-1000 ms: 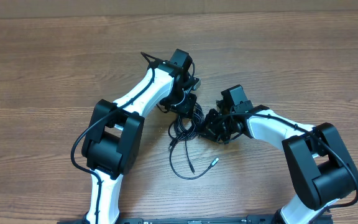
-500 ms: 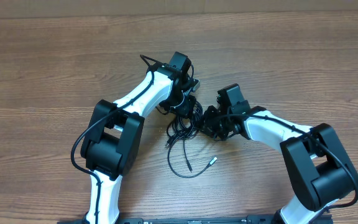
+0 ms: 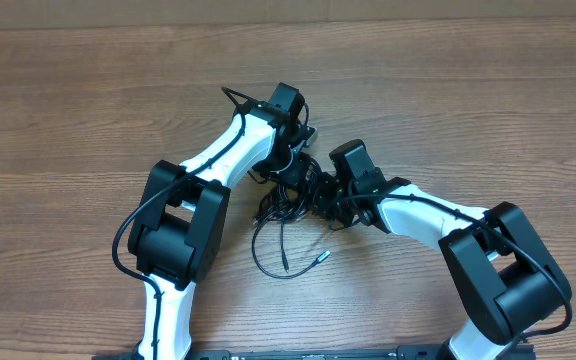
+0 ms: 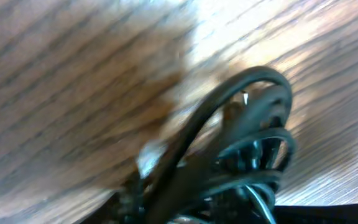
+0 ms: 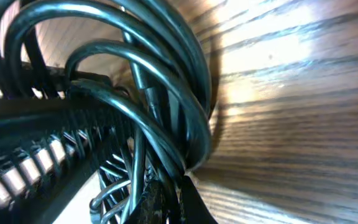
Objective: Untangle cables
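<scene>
The wooden table [image 3: 78,100] fills the frame. The left arm [image 3: 230,150] and the right arm [image 3: 418,208] meet at the centre over the cables [image 3: 280,206], a black bundle with one loop trailing toward the bottom edge. The right gripper [image 3: 320,197] is clamped shut on cable loops. The left gripper [image 3: 290,172] sits at the bundle's upper edge, and its view is too blurred to tell how its jaws stand.

I have both arms reaching inward, left gripper [image 3: 290,168] near right gripper [image 3: 325,196]; right jaws closed, left unclear.
</scene>
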